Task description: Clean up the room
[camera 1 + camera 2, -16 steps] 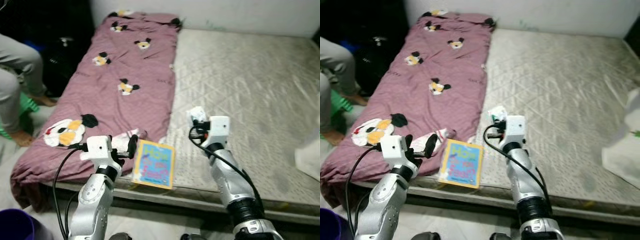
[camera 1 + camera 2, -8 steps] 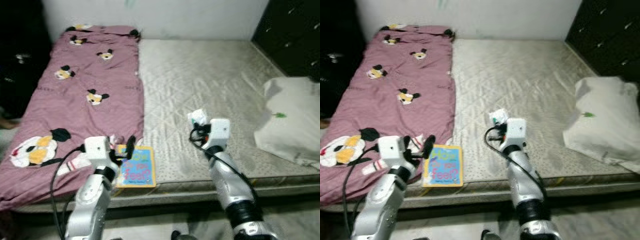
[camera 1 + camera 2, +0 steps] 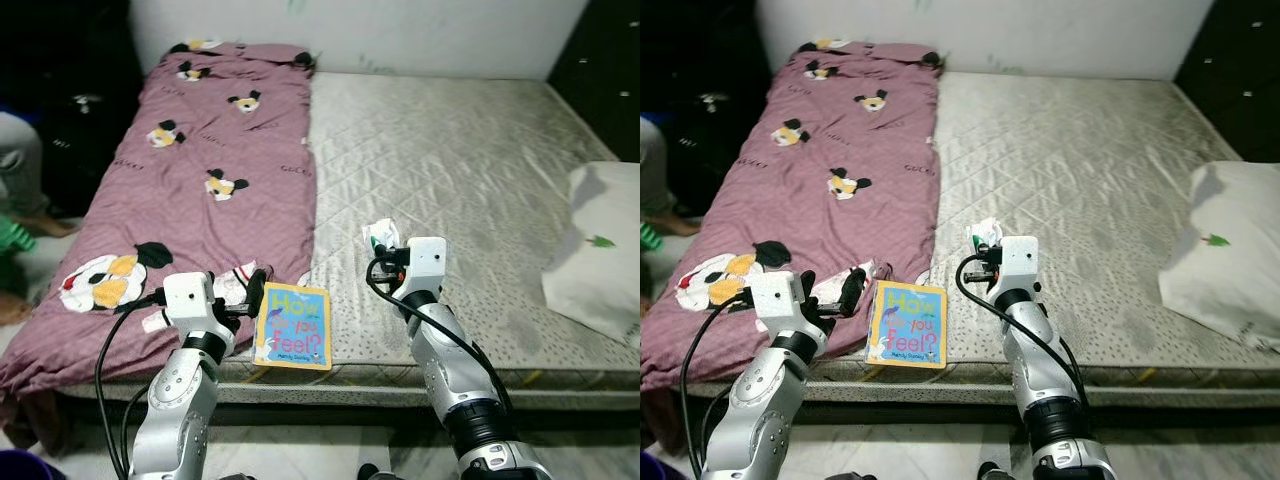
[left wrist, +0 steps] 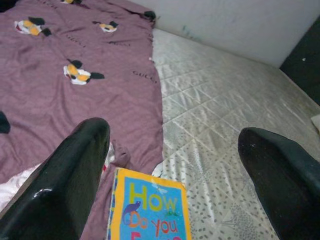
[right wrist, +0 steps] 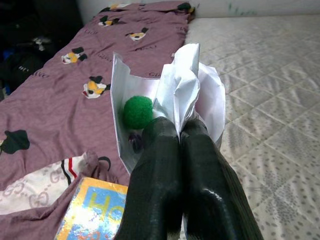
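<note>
My right gripper (image 5: 179,136) is shut on a crumpled white paper packet (image 5: 201,95) with a fuzzy green ball inside it, held above the bare mattress (image 3: 480,170); the same packet (image 3: 381,235) shows at the arm's tip. A yellow and blue picture book (image 3: 293,325) reading "How do you feel?" lies at the mattress's front edge, between my two arms. My left gripper (image 4: 175,170) is open just left of the book (image 4: 150,212), its black fingers (image 4: 75,160) spread wide with nothing between them.
A maroon blanket (image 3: 190,170) with cartoon mouse prints covers the left strip of the mattress. A white pillow (image 3: 600,250) lies at the right edge. A person's leg (image 3: 20,170) is at the far left, near a dark area.
The head camera has swung back to the left, so the pillow has slid toward the right edge and the person's leg is back in view. The left arm has barely moved; the right gripper has shifted a little.
</note>
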Robot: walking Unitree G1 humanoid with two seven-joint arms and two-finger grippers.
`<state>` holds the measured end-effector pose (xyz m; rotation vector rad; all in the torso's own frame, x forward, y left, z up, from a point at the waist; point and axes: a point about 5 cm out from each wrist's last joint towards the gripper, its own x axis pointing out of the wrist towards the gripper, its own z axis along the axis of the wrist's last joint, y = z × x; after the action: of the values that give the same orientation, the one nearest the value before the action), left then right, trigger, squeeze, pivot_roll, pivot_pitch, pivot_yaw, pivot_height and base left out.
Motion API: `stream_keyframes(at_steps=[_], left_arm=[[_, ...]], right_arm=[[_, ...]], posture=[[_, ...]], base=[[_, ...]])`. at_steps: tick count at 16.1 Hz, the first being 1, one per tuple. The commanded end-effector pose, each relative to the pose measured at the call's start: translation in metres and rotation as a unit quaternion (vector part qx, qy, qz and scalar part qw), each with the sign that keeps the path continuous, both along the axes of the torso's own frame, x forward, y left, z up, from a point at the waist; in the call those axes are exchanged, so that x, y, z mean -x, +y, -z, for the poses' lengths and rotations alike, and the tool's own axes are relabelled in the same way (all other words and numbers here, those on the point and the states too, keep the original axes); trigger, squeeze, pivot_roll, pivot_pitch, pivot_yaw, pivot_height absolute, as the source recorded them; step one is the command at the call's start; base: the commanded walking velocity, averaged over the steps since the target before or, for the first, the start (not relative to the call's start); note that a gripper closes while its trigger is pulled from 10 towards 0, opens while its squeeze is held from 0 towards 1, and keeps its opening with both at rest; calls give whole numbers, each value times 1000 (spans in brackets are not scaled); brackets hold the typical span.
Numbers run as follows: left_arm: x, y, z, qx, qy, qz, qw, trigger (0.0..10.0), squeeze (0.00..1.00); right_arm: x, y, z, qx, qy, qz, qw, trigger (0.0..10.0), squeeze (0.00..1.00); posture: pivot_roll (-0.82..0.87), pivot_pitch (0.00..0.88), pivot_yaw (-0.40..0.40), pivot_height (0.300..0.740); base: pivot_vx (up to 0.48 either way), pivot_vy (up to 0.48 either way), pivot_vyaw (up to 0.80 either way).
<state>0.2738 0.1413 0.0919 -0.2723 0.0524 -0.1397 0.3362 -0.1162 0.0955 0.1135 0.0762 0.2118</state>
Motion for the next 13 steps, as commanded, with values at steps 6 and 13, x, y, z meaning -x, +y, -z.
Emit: stream_keyframes(at_steps=[6,13], left_arm=[[1,0,1,1,5,-3,1000,10000,0],[0,-1,1,3,2,-2,1000,10000,0]], right_arm=[[1,-4,3,5,6,6,1000,10000,0],[2,-6,6,15,8,4,1000,10000,0]], posture=[[71,125,-8,740],[66,129,-11,740]], base=[[0,403,0],[0,298,0]])
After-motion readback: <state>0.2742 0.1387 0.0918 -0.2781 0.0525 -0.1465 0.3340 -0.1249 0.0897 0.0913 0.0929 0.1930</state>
